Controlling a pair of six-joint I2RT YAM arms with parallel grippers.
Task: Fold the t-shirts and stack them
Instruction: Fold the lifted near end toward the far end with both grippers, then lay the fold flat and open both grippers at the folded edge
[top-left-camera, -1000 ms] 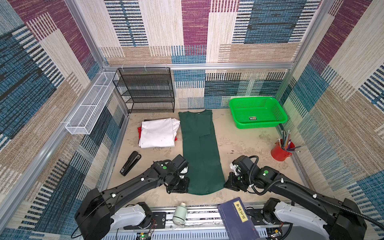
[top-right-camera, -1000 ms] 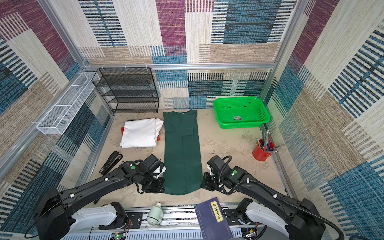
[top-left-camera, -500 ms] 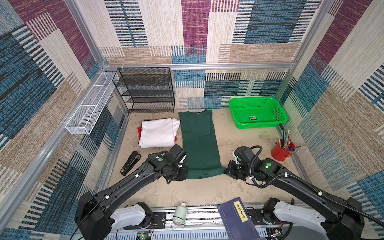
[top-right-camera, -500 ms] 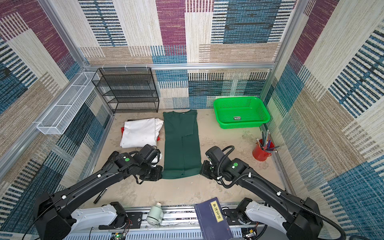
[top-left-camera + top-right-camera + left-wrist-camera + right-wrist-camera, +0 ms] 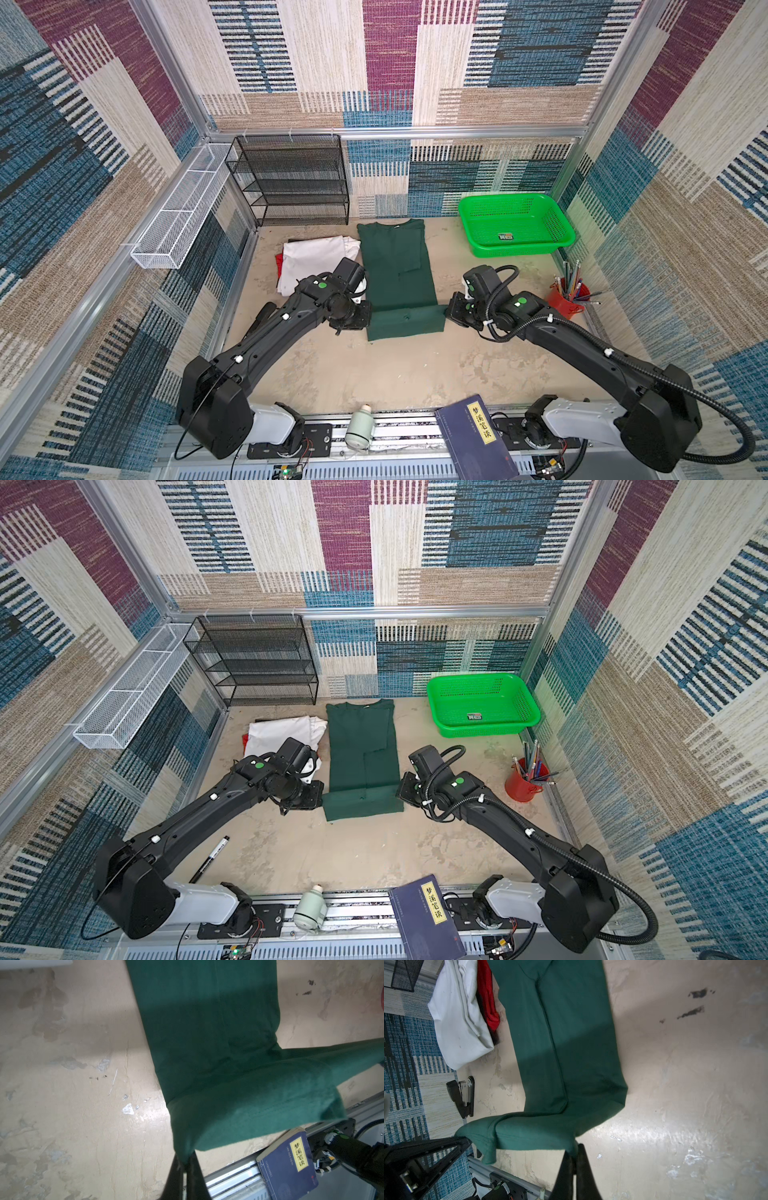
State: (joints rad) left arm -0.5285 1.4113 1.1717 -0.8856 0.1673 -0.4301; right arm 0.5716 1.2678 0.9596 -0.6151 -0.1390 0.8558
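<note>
The dark green cloth t-shirt lies in the middle of the beige surface as a long, narrow strip. Its sides are folded in and its collar points toward the back wall. Its near end is raised off the surface and doubled back over the strip, stretched between the two claws. The left claw is pinched tight on the left corner of that raised end, and the right claw is pinched tight on the right corner. Just beside the strip on its left, a folded white cloth t-shirt rests on a folded red cloth t-shirt, of which only an edge shows. A black stapler lies nearer the front on that side. A black wire-mesh rack stands against the back wall, and a bright green plastic basket sits at the back right. A red cup of pencils stands by the right wall, and a dark blue book leans on the front rail.
</note>
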